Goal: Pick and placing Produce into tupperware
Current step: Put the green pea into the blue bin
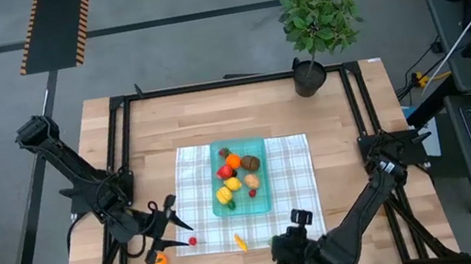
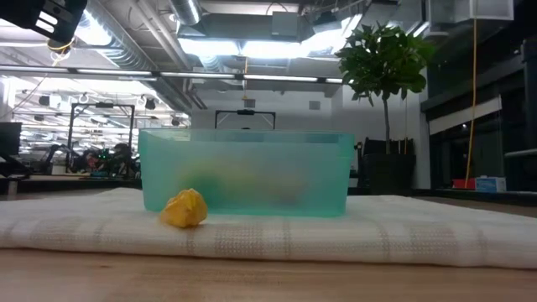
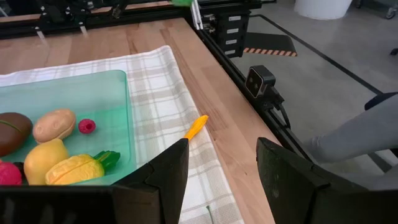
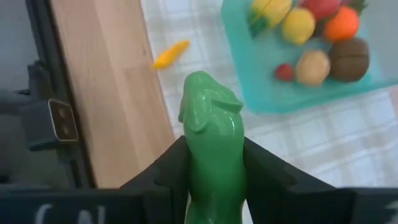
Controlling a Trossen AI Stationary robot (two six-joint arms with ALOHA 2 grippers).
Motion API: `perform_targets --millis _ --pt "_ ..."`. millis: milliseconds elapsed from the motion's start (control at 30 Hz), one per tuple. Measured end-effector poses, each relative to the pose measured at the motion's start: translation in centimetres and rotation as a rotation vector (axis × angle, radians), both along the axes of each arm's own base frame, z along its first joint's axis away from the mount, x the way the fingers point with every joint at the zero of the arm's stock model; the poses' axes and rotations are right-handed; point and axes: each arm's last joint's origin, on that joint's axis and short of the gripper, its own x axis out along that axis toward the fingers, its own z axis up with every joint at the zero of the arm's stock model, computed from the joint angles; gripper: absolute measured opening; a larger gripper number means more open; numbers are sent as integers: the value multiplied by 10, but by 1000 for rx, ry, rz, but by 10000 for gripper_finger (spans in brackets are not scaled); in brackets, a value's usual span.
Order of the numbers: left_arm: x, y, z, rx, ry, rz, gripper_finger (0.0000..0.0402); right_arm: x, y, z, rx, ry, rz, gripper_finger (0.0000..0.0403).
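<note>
The teal tupperware [image 1: 262, 202] sits on a white-and-green checked cloth [image 1: 194, 182] and holds several produce pieces [image 1: 238, 175]: orange, yellow, red and brown. My right gripper [image 4: 211, 158] hovers near the table's front edge [image 1: 296, 221], shut on a long green produce piece [image 4: 211, 124]. My left gripper [image 3: 221, 171] stands open at the front left [image 1: 172, 221], with nothing between its fingers. A slim orange piece [image 1: 240, 241] lies at the cloth's near edge. A small red piece [image 1: 193, 241] lies on the cloth and an orange one [image 1: 158, 263] lies on the bare wood. My right gripper pinches the green piece's lower part [image 4: 214, 174] between its two fingers, one on each side. The fingers slant downward from the table's near side and lie along the piece. Its rounded free end [image 4: 208, 93] sticks out past the fingertips, lifted clear of cloth and table.
A potted leafy plant [image 1: 321, 22] stands at the far right corner. A black frame rail [image 1: 116, 133] runs around the tabletop. A small camera [image 3: 260, 81] sits at the near edge. In the low view a yellow piece [image 2: 185, 208] lies in front of the tupperware [image 2: 247, 172].
</note>
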Motion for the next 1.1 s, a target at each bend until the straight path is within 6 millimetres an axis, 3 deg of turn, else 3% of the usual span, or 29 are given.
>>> perform_targets --millis 200,400,667,933,1100 --pt "0 0 0 0 0 0 179 -6 -11 25 -12 -55 30 119" --pt "0 0 0 -1 0 0 179 -7 -26 39 -42 -44 44 119" --pt "0 0 0 -1 0 0 179 6 -51 52 -61 -54 58 119" --pt "0 0 0 -1 0 0 179 33 -62 56 -10 -148 147 119" --pt "0 0 0 -1 1 0 179 49 -62 36 24 -186 173 119"
